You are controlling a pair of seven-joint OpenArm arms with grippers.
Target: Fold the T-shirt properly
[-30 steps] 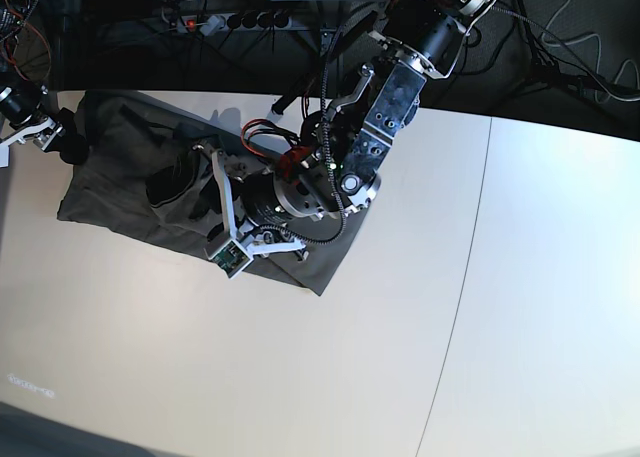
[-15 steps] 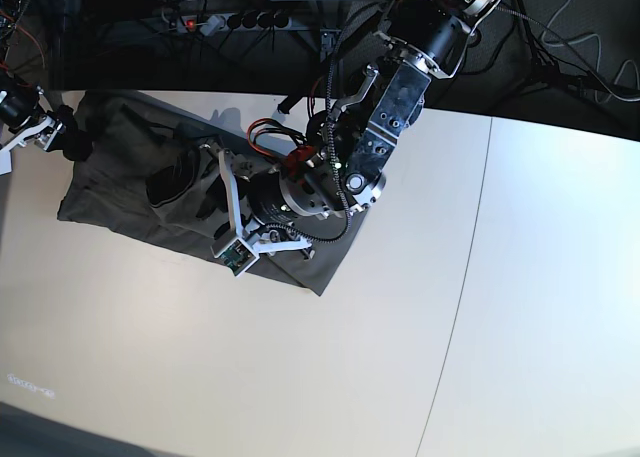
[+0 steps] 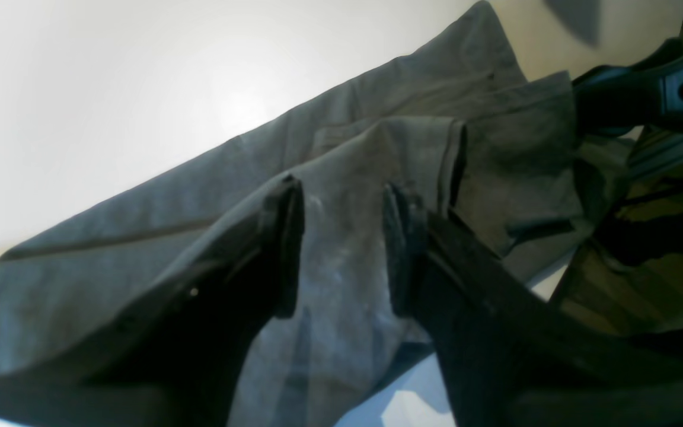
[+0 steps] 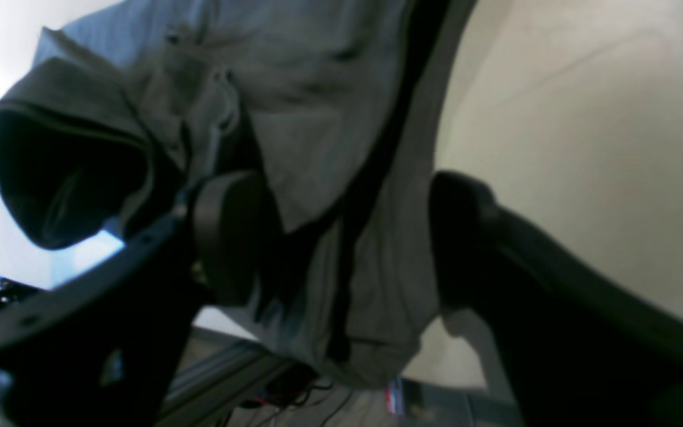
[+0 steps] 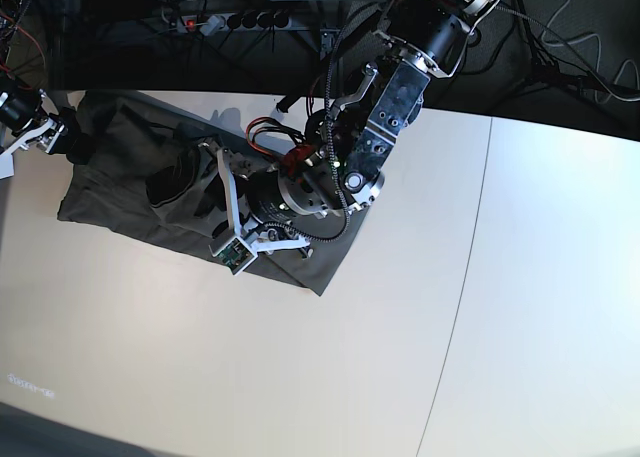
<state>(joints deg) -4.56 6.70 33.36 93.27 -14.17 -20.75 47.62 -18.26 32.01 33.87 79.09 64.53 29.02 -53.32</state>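
Lying bunched at the far left of the table [image 5: 500, 307], the T-shirt [image 5: 110, 192] needs flattening first. The left gripper [image 3: 341, 243] has its jaws apart over a raised fold; the right gripper [image 4: 341, 237] stands wide around the cloth edge. Both should pinch only one layer.

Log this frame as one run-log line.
task: fold T-shirt | shirt: part-folded, on table far corner | left tool: open over fabric fold | right tool: wide open at shirt edge | fold unfinished
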